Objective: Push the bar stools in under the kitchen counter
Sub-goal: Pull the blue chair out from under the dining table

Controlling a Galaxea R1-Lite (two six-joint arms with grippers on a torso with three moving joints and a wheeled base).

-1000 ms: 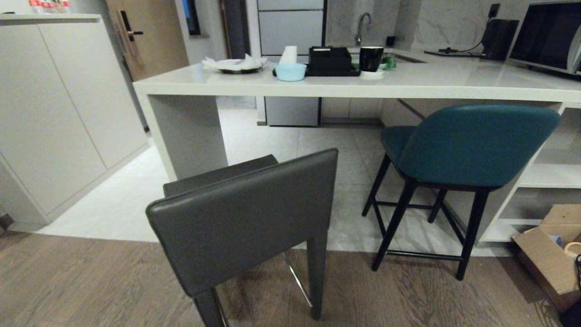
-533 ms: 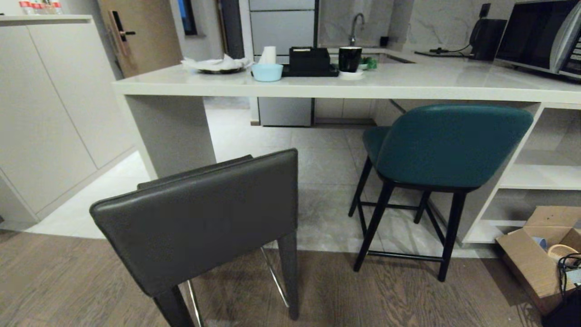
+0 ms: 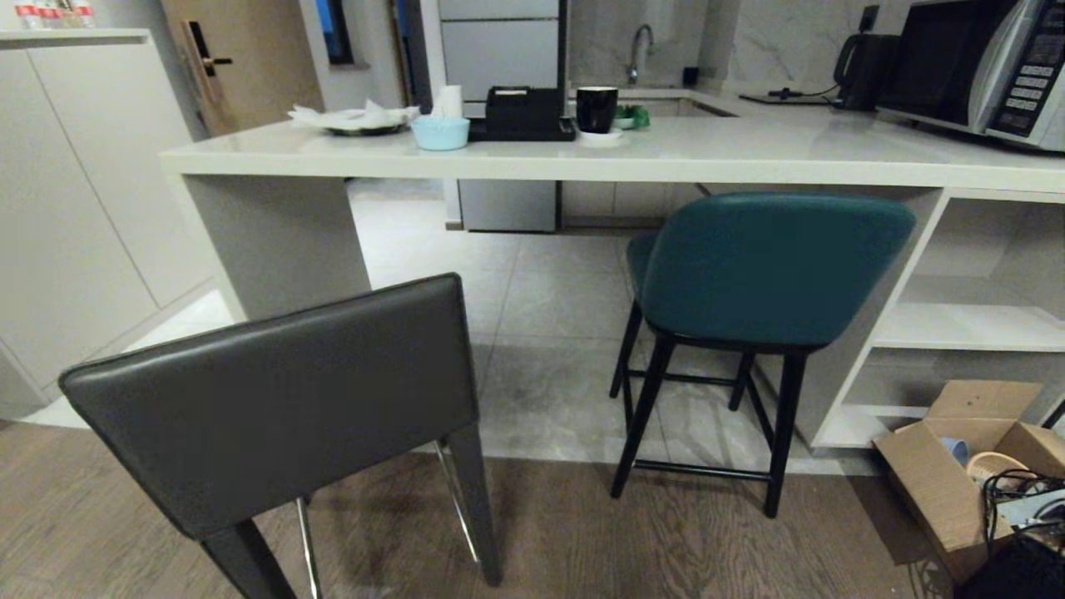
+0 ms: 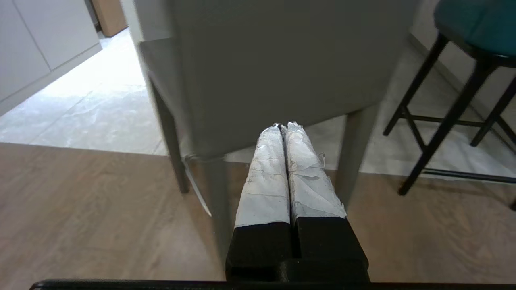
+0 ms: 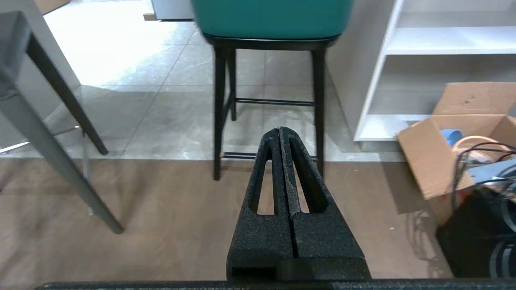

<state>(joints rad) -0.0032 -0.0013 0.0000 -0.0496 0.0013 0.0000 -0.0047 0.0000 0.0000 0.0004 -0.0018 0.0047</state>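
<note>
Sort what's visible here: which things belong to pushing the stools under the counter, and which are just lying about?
Job:
- dark grey leather stool
- teal stool
- kitchen counter
- left gripper and right gripper, both shut, touching nothing

Lying about:
- microwave
- black mug
- light blue bowl
- cardboard box

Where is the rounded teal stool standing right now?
In the head view, the rounded teal stool with thin black legs stands on the right, at the off-white counter's edge beside its white open shelving.
</note>
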